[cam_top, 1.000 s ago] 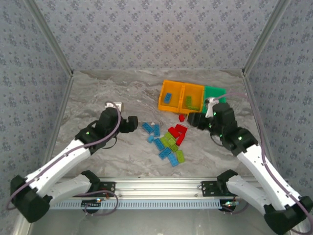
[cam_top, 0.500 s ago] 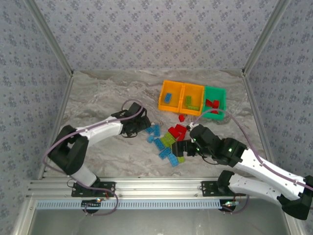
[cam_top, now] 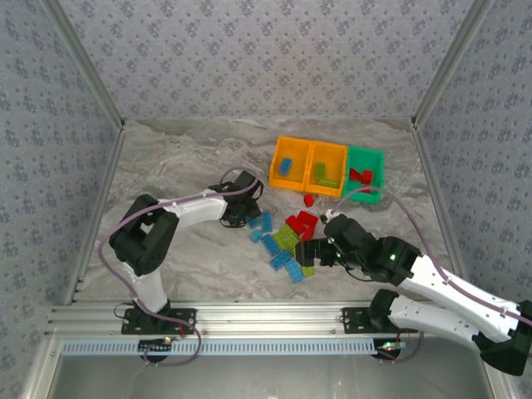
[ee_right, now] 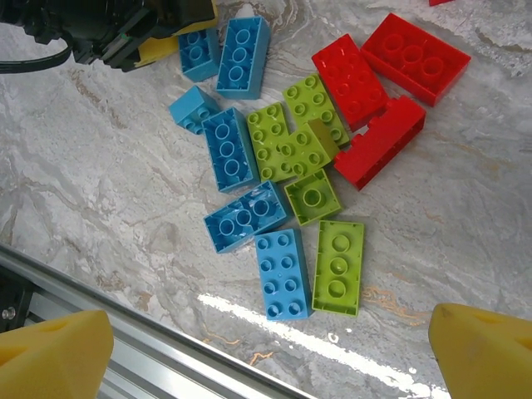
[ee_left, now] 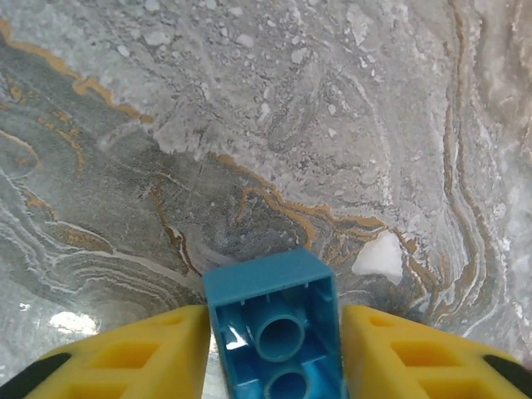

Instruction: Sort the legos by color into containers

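My left gripper (ee_left: 274, 332) is shut on a light blue lego (ee_left: 270, 287), whose hollow underside faces the camera, just above the marble table. From above, this gripper (cam_top: 248, 214) sits at the left edge of the lego pile (cam_top: 287, 237). My right gripper (ee_right: 270, 362) hangs open over the pile's near side with nothing between its yellow fingers (ee_right: 50, 353). Below it lie blue legos (ee_right: 283, 274), lime green legos (ee_right: 338, 266) and red legos (ee_right: 378, 141). The containers stand at the back right: an orange bin (cam_top: 279, 164) with a blue brick, an orange bin (cam_top: 335, 160) with green, and a green bin (cam_top: 371, 158) with red.
A single red brick (cam_top: 309, 199) lies between the pile and the bins. The aluminium rail (ee_right: 125, 366) of the table's near edge runs just below the right gripper. Open marble table (cam_top: 174, 158) stretches to the left and back.
The left arm reached right to the blue bricks and its jaws closed on one. The right arm came back from the bins to hover over the pile, jaws opened wide.
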You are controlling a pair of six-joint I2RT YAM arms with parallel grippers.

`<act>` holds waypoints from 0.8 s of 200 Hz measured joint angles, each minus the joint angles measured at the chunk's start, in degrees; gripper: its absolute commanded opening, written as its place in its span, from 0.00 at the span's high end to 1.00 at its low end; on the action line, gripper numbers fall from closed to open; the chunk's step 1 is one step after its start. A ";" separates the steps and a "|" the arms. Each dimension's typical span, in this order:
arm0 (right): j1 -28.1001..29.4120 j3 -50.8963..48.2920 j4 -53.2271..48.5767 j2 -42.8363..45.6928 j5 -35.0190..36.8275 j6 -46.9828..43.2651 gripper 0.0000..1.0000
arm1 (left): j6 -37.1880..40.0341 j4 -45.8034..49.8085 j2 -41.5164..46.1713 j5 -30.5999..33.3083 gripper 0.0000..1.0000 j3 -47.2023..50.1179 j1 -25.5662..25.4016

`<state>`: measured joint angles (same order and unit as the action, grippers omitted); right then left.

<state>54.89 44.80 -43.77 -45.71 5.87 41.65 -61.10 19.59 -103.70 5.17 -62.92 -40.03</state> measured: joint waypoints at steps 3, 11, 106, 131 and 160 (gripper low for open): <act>0.00 0.00 0.00 0.00 0.02 0.00 0.00 | 0.00 -0.09 0.00 0.00 0.66 0.07 0.00; 0.00 0.00 0.02 -0.02 0.02 0.00 0.00 | 0.28 -0.20 0.13 0.04 0.69 0.09 0.00; 0.02 0.11 1.66 1.38 3.19 0.22 0.00 | 12.39 1.75 12.94 2.62 0.79 -2.14 -0.68; 0.02 0.11 2.21 2.58 4.57 1.11 0.00 | 20.17 0.20 10.43 3.48 0.80 -13.57 -3.45; 0.02 0.13 3.02 3.23 4.87 2.14 0.00 | 28.41 -4.48 1.01 3.82 0.80 -25.81 -5.03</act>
<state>54.92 44.93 -40.75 -42.48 10.74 43.79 -32.69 15.11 -102.69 8.99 -88.73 -45.06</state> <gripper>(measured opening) 0.999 0.264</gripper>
